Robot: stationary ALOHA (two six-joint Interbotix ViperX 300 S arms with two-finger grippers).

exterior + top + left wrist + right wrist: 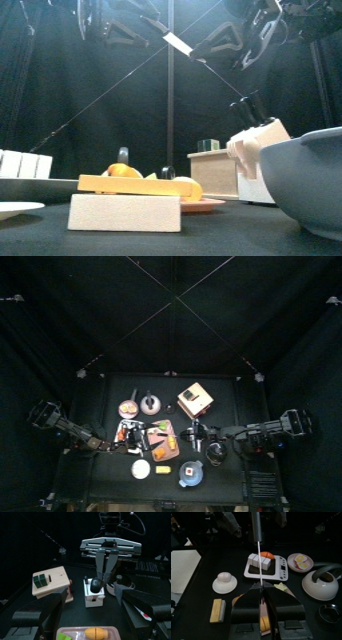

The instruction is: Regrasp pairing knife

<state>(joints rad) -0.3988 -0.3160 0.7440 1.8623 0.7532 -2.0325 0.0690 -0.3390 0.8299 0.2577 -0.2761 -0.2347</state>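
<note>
Right wrist view: right gripper (260,592) pinches knife (258,542) (stiff, slick blade); left gripper (93,614) wide; we'd retake at handle.

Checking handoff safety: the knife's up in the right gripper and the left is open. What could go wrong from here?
1. The knife is held by the right gripper alone, high above the table. A release before the left gripper closes would probably drop it near the kettle.
2. The handle points away from the right jaws, so the open left jaws may meet the handle and make the pinched blade slip.
</note>
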